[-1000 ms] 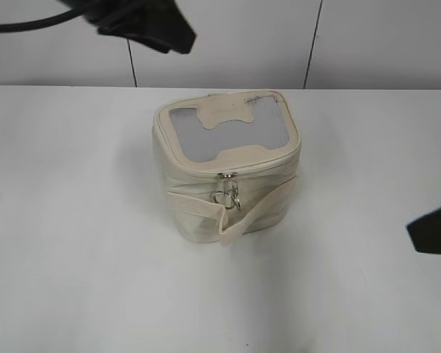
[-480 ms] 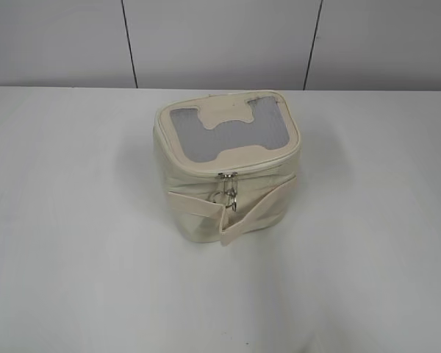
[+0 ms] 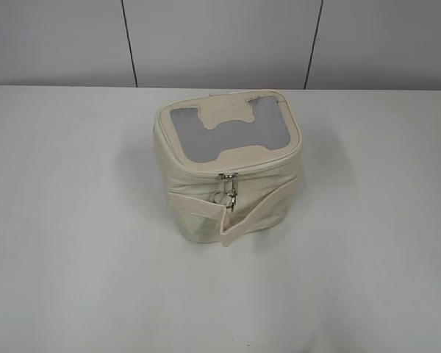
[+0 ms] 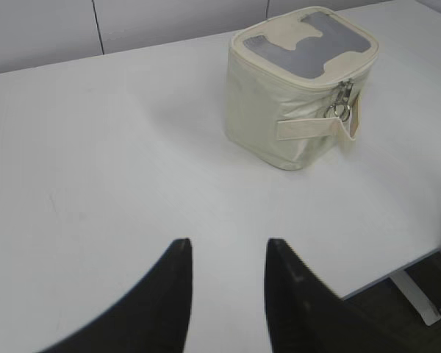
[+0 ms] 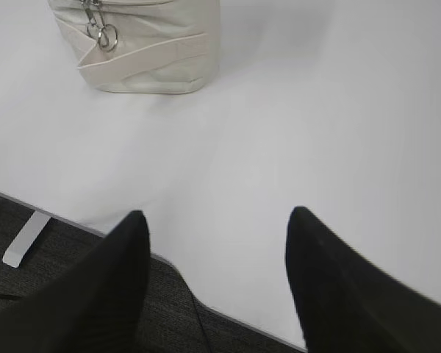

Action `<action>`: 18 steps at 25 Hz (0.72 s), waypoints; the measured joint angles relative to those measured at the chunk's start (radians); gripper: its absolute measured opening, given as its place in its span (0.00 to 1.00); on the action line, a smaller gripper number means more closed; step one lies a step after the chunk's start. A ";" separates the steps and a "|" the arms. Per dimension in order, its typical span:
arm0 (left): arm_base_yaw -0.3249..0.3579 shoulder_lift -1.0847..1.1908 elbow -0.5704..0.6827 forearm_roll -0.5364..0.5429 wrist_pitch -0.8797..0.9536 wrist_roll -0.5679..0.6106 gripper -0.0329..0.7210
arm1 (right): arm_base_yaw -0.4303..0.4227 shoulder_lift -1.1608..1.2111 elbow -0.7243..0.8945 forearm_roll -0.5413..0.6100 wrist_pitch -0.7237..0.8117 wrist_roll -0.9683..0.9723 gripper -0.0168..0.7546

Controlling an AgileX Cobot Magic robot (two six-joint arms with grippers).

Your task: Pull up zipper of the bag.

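Observation:
The cream-white boxy bag (image 3: pixel 206 198) stands upright on the white table, its grey mesh top with a cream H-shaped patch facing up. The zipper (image 3: pixel 261 165) runs round the top rim, with two silver ring pulls (image 3: pixel 226 195) hanging at the front. The bag also shows in the left wrist view (image 4: pixel 264 110) and the right wrist view (image 5: pixel 162 29). My left gripper (image 4: pixel 226 246) is open and empty, far from the bag. My right gripper (image 5: pixel 219 218) is open and empty over the table's front edge. Neither gripper shows in the exterior view.
A cream strap (image 3: pixel 261 209) wraps the bag's side, its loose end sticking out at the front. The white table (image 3: pixel 73 257) ends at a front edge (image 5: pixel 73 220), with dark floor and a table leg (image 5: pixel 26 239) below. A pale panelled wall stands behind.
Both dark arms, at the top left and right edge one second ago, have left the exterior view. The bag has not moved.

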 joint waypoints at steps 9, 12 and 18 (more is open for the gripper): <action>0.000 0.003 0.001 0.001 -0.001 0.000 0.40 | 0.000 -0.001 0.001 0.001 0.000 0.002 0.58; 0.001 0.003 0.001 0.001 -0.001 0.000 0.40 | 0.000 -0.001 0.001 0.012 0.000 0.003 0.58; 0.192 0.000 0.001 0.001 -0.001 0.000 0.40 | -0.045 -0.003 0.001 0.032 0.000 0.004 0.58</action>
